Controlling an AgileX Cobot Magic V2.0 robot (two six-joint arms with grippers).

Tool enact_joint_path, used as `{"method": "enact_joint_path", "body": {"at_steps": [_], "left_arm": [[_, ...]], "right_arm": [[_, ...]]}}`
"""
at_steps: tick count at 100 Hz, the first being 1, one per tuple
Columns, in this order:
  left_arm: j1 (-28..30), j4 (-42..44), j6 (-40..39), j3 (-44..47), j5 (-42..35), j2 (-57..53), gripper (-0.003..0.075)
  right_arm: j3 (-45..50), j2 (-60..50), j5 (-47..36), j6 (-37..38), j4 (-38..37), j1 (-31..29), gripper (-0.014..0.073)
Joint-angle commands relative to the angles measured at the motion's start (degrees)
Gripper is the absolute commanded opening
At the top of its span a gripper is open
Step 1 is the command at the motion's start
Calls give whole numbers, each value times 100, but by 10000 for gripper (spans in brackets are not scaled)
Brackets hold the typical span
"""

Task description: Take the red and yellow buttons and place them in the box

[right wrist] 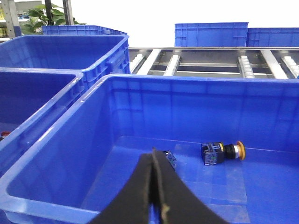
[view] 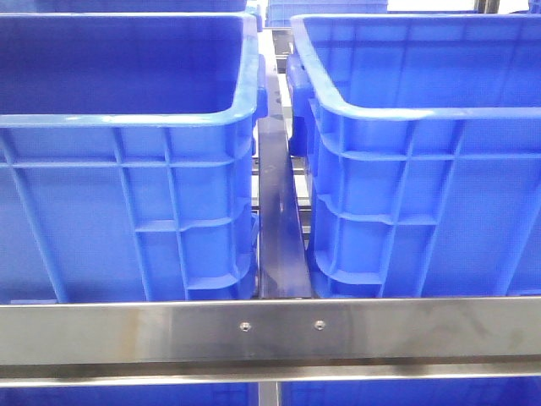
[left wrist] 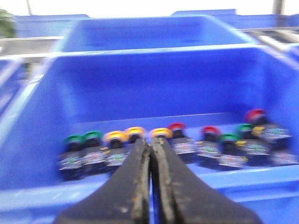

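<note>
One yellow button (right wrist: 223, 152) lies on its side on the floor of the receiving box (right wrist: 154, 100), right wrist view; a second dark object (right wrist: 170, 158) sits just beyond the right tool (right wrist: 154, 161), colour hidden. Right tool pressed together, holding nothing visible. Source bin (left wrist: 154, 84), left wrist view (blurred): row of buttons along the near wall, roughly three yellow (left wrist: 115, 136), three red (left wrist: 256, 115), several green (left wrist: 74, 139). Left tool (left wrist: 151, 149) pressed together, empty, above the row. Judgement: early stage; most red and yellow pieces remain untransferred.

bins (view: 127, 169) blue | buttons (left wrist: 177, 140) green, yellow, red caps | rail (view: 270, 334) silver
</note>
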Motion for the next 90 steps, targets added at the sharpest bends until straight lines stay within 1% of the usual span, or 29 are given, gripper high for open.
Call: {"method": "enact_joint_path", "body": {"at_steps": [1,14,26,31,34,37,41,90], "left_arm": [[327,109,-128,109,-730,-158,-20],[749,157,-128,590,-1132,-568,-20],[807,157,-128,1185,-1388,-893,-20],[796,157,-140,1405,-1630,-883,-20],[782,157,-139,1370,-1218,-883,-20],[766,157,-139,1343,-1089,-883,-20],[766,157,-139,1379,-1197,-883,-20],[766,166,-129,1379,-1169,-883,-20]], "right_arm": [[-146,34,6,-81,112,-26,-69],[-146,34,6,-81,112,-26,-69],[-146,34,6,-81,112,-26,-69],[-146,34,6,-81,112,-26,-69],[-146,34,6,-81,112,-26,-69],[-146,34,13,-81,112,-26,-69],[-141,34,20,-81,112,-26,-69],[-141,34,70,-81,112,-26,-69]]}}
